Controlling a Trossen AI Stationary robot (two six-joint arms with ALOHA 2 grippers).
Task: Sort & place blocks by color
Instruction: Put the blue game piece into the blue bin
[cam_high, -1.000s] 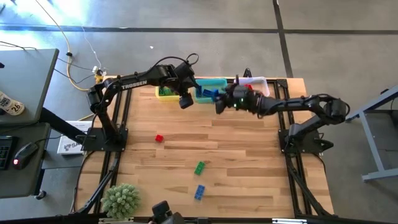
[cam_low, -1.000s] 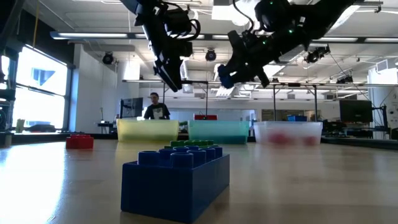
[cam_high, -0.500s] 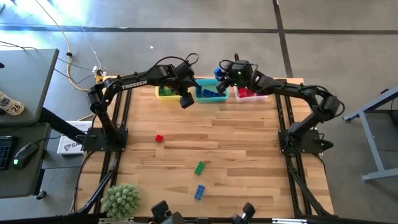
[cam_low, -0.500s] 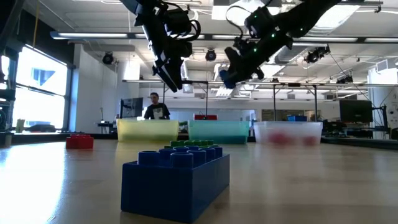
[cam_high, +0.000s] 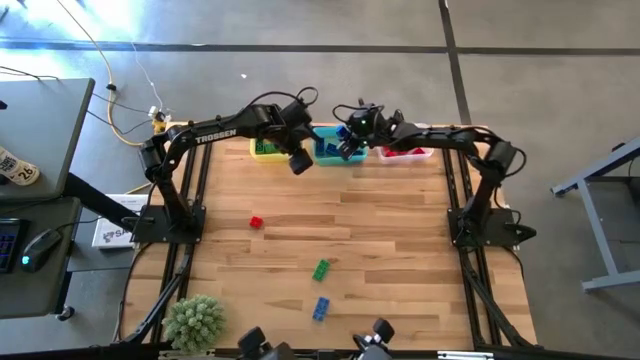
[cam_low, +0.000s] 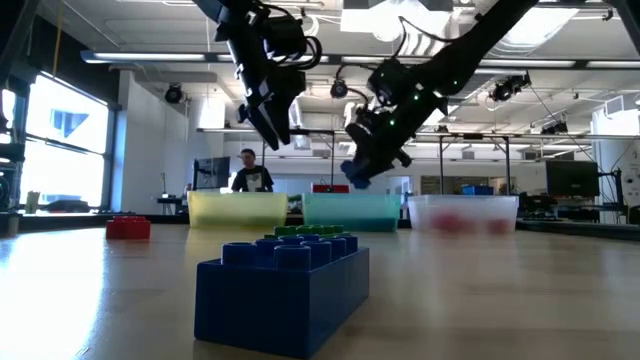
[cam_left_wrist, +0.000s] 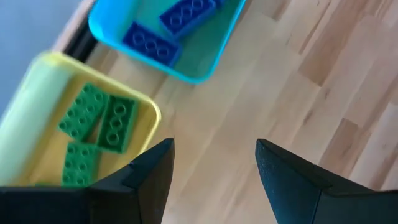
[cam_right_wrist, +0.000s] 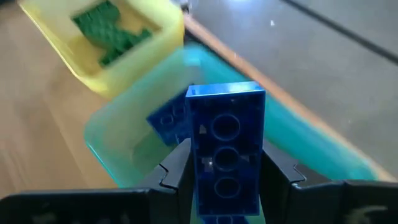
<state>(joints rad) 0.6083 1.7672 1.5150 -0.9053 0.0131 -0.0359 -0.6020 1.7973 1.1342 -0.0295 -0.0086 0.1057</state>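
Note:
My right gripper (cam_high: 348, 138) is shut on a blue brick (cam_right_wrist: 227, 149) and hangs over the teal bin (cam_high: 335, 152), which holds other blue bricks. In the low view the held blue brick (cam_low: 356, 176) is a little above the teal bin's rim (cam_low: 352, 198). My left gripper (cam_high: 298, 162) is open and empty, raised above the table just in front of the yellow bin (cam_high: 265, 148); it also shows in its wrist view (cam_left_wrist: 214, 168). A red brick (cam_high: 256, 222), a green brick (cam_high: 321, 269) and a blue brick (cam_high: 321, 308) lie flat on the table. My right gripper pinches the blue brick by its two long sides (cam_right_wrist: 194, 163) between its two fingers. The brick runs along the fingers and sticks out past their tips, its hollow underside toward the wrist camera. The fingers slant downward. The brick is lifted clear, above the teal bin.
A clear bin (cam_high: 405, 152) with red bricks stands right of the teal bin, along the far edge. The yellow bin holds green bricks (cam_left_wrist: 93, 127). A green plant (cam_high: 193, 322) stands at the near left corner. A person (cam_low: 250, 170) is in the room behind.
My right gripper, shut on the blue brick, has gone toward the table's far edge and a little left, then down toward the teal bin. The brick has stayed clear of everything.

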